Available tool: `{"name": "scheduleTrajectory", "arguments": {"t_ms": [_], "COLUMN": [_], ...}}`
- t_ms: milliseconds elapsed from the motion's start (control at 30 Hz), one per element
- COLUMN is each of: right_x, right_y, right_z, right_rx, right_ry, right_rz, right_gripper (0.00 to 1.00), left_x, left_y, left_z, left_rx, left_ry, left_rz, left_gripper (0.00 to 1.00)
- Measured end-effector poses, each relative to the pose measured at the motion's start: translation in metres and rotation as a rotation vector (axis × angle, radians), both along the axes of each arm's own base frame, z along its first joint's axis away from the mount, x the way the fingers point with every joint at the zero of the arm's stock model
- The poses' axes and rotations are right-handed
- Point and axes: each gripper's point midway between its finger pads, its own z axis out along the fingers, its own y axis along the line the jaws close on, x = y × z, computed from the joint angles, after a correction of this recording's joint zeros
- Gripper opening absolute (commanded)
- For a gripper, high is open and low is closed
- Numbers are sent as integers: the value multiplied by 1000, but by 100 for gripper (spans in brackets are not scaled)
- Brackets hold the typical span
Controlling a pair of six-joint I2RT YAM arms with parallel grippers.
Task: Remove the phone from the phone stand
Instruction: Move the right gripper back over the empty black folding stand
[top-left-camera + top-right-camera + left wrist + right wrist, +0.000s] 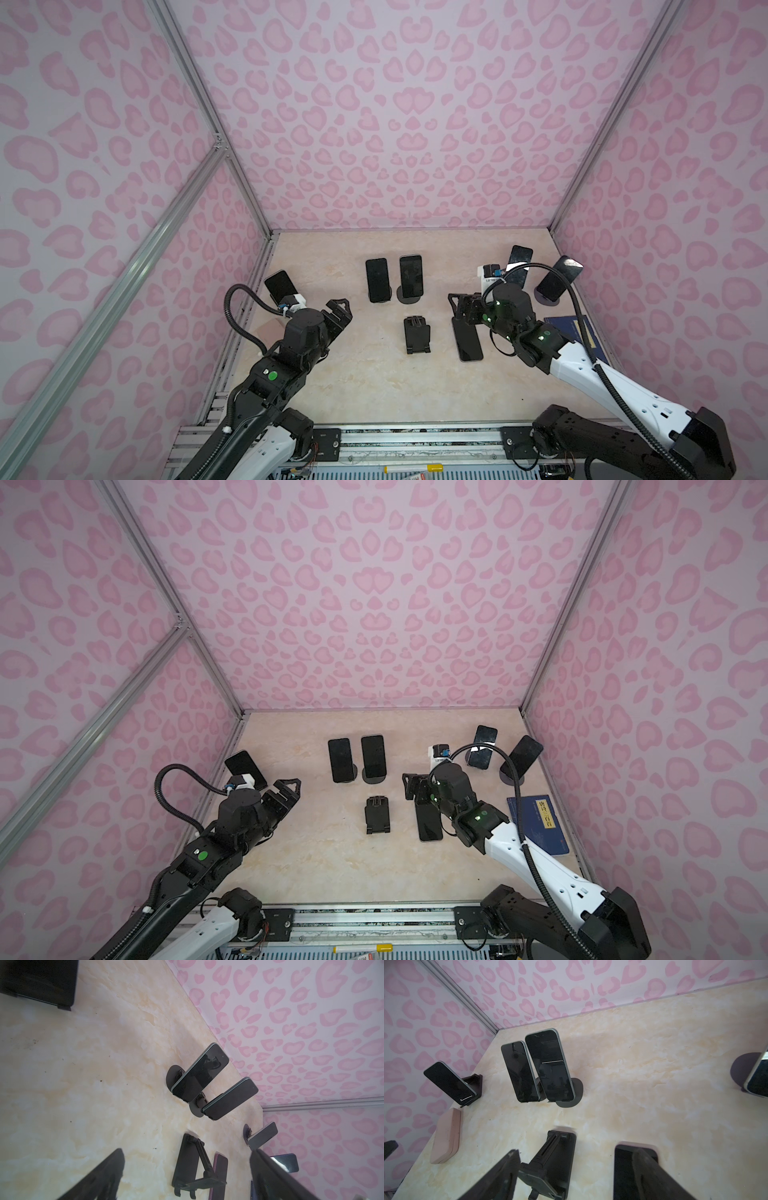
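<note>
My right end effector [460, 308], released, hangs over the phone [468, 343] just right of the empty stand [417, 332]; a retreat from this height would touch neither the phone nor that stand.

The left arm [291, 353] and right arm [582, 362] — black joints, white shells, green lights [272, 376] — trail ribbed black cables [227, 307].

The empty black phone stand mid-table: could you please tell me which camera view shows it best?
The left wrist view: the empty stand appears close and unobstructed, with its folding prop visible. In both top views the stand is whole but small, seen from above. The right wrist view shows it large but partly cropped.
</note>
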Motion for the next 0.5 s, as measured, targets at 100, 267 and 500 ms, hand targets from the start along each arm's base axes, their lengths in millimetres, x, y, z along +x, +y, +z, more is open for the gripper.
{"name": "scheduleTrajectory", "arguments": {"t_ms": [100,267,500], "right_x": [-8,-20,-55], "right_y": [11,22,54], "right_z": [-7,-21,-49], "right_rx": [-38,-89,-139], "right_ry": [3,5,9], "right_rz": [1,-17,29], "right_gripper": [92,99,99], "left_x": [14,15,-9], "left_y": [-14,-31,-35], "left_z": [10,-2,-52], "left_rx": [18,-5,-38], "left_ry": [-19,-32,28], "left_rz": [-55,-139,-210], "left_gripper": [97,97,98]}}
